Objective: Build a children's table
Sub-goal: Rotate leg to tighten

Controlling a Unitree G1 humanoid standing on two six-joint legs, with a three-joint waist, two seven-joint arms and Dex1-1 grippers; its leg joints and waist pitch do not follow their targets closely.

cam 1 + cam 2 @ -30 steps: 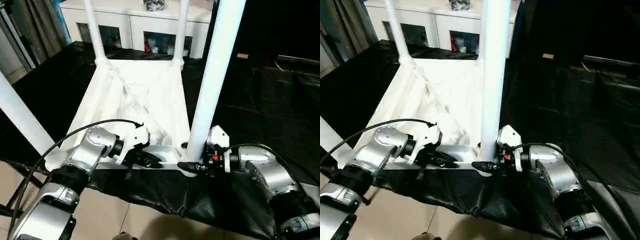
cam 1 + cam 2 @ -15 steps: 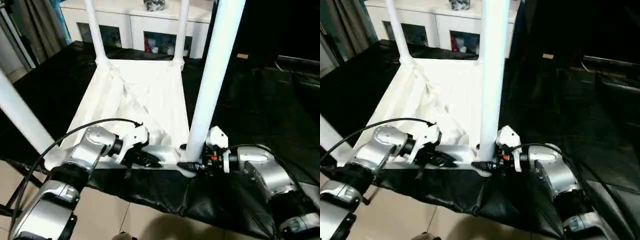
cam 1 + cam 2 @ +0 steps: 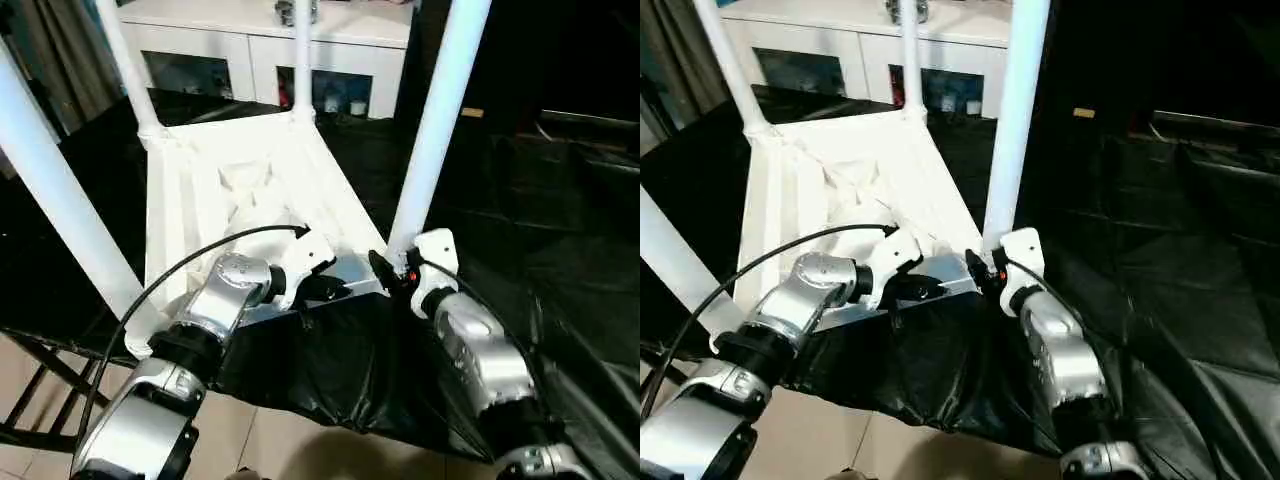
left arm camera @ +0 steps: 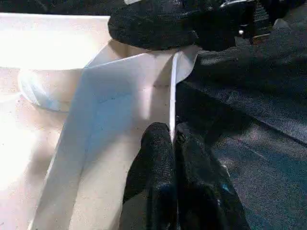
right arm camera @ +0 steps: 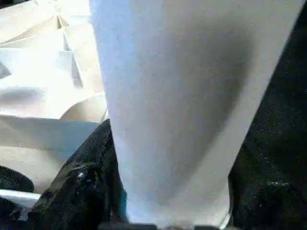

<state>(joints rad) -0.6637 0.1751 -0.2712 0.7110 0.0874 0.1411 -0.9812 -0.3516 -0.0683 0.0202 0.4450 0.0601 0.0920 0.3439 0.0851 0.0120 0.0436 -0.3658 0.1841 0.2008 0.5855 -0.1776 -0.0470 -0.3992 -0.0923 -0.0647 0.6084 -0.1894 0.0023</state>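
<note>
While white plastic ribbed tabletop (image 3: 250, 185) lies upside down on black-draped counter (image 3: 560, 230), left gripper (image 4: 171, 143) fingers pinch near rim to steady it; right gripper (image 3: 385, 272) fingers clasp base of white tubular leg (image 3: 432, 130), lower centre of frame, likely seating it in corner socket.

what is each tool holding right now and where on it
The left tool pinches the thin near edge of the upturned tabletop. The right tool clasps the near right leg at its base.

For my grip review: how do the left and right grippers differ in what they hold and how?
The left gripper is pinched shut on the tabletop's thin near rim; the right gripper stands wide, its fingers around the near right leg at its base. The left meets a flat edge, the right a round tube. Both work at the tabletop's near edge, over the black cloth.
</note>
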